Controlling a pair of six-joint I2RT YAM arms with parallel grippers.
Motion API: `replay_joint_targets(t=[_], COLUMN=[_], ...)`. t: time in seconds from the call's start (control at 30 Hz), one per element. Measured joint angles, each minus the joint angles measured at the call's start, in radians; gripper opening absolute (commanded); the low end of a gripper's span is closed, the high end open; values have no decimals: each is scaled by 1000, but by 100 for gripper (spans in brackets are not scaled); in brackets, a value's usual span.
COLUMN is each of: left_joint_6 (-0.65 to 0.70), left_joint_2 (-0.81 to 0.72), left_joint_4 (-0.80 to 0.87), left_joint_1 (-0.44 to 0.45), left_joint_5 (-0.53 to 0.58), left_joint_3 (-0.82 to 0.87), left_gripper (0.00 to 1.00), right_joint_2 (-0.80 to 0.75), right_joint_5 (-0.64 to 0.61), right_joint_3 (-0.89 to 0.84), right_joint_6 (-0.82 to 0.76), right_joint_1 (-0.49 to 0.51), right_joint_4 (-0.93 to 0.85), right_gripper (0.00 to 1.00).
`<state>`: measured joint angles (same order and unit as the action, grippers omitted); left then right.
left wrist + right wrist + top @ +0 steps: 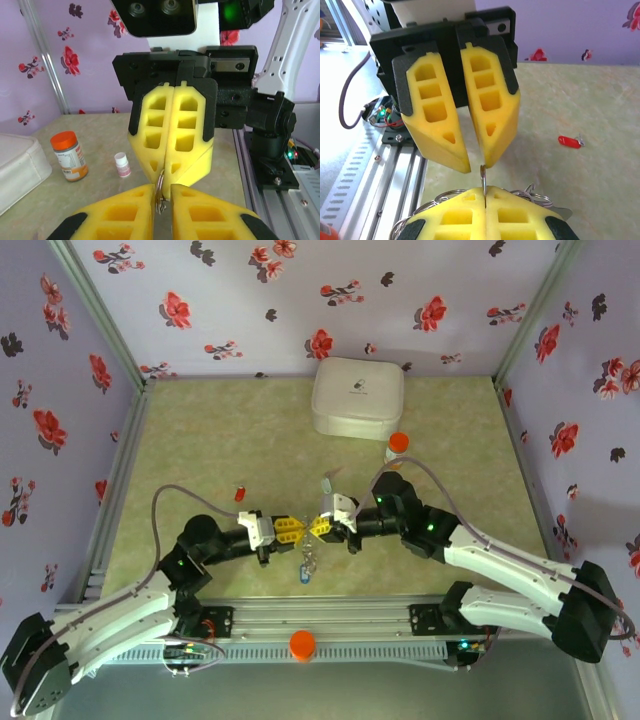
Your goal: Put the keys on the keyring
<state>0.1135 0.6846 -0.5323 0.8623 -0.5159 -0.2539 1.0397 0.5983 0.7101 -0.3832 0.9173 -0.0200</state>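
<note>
Red key (240,495) lay alone on the counter (200,440), well left of where the arms met and, by my reading, not yet threaded. Right of it, the left tool (474,165) was released: through the right wrist camera I saw its two yellow fingers standing apart with a narrow gap between the tips. The ring (483,176) sat at that gap. It was a thin silvery hoop seen edge-on and upright, its plane roughly in line with the slot, poking from the right tool toward the left one. It stood closer to one fingertip than the other, and I could not tell whether it touched. The right tool (485,192) was clenched on the ring, its fingers pressed flat together with the metal pinched at their tips. Both tools met tip to tip above the counter, well short of its near edge. Beneath them, in the top view, a blue tag (305,578) dangled among silvery links. I judged the next move turned on the left fingers opening wider and backing away from that edge without twisting it.
</note>
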Motion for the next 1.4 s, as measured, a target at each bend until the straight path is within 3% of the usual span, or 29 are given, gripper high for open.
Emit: replay_joint_targets(t=[0.2,0.37,0.43,0.7,0.9,1.0,1.13,1.4], left_joint_6=[64,66,36,-146,-312,-422,-551,-658], left_joint_2=[-13,-39,-63,-119,-22,60,150,442], left_joint_4=[128,152,146,201,402,549,696,867], left_joint_1=[0,0,0,0,-18,-66,-174,-409], left_joint_5=[10,94,180,589,880,956,950,781], left_joint_3=[-41,-42,-42,-62,-187,-271,-339,-459], left_gripper=[17,34,42,58,61,61,61,57], right_joint_2=[0,-3,-8,-33,-64,-68,-68,-68], right_joint_5=[-81,-163,-194,-316,-395,-410,-412,-411], right_joint_3=[27,31,32,51,76,76,76,76], right_joint_6=[-61,-101,-108,-107,-96,-85,-77,-61], right_joint_1=[31,50,50,50,50,50,50,50], right_joint_4=[-70,-88,-91,-143,-193,-197,-195,-188], right_gripper=[0,0,0,0,0,0,0,0])
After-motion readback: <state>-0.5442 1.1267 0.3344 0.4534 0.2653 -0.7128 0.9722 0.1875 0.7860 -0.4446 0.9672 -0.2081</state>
